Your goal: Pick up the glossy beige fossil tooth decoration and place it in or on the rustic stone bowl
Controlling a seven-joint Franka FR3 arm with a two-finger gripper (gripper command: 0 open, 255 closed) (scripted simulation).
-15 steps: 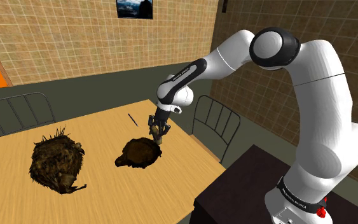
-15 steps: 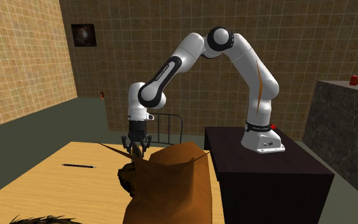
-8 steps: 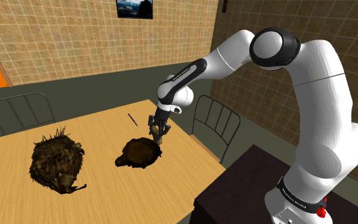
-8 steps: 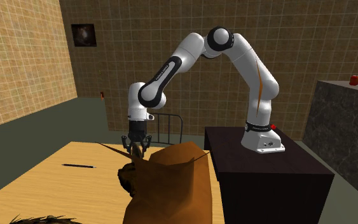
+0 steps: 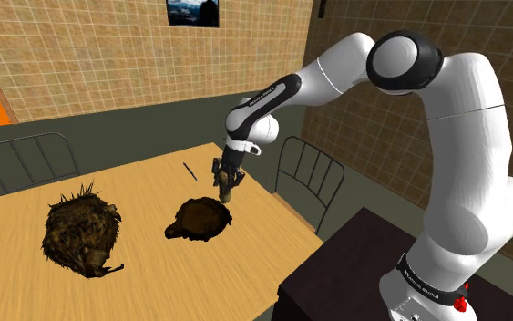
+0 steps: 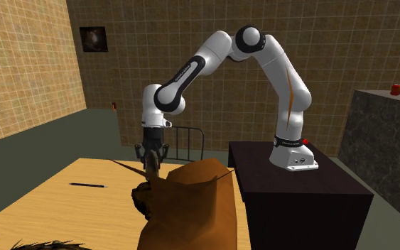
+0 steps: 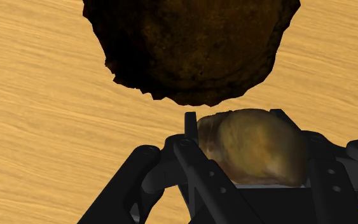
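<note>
Claw [image 5: 227, 190] clasping the beige fossil tooth [image 7: 250, 145] hangs mid-frame near the dark bowl [image 5: 200, 219]'s edge; centre it overhead before releasing.

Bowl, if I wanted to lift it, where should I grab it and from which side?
Likely by the rim, from above. The bowl sits upright and open on the table, so its wall can be pinched inside and out. The gripper is shut on the tooth right now.
</note>
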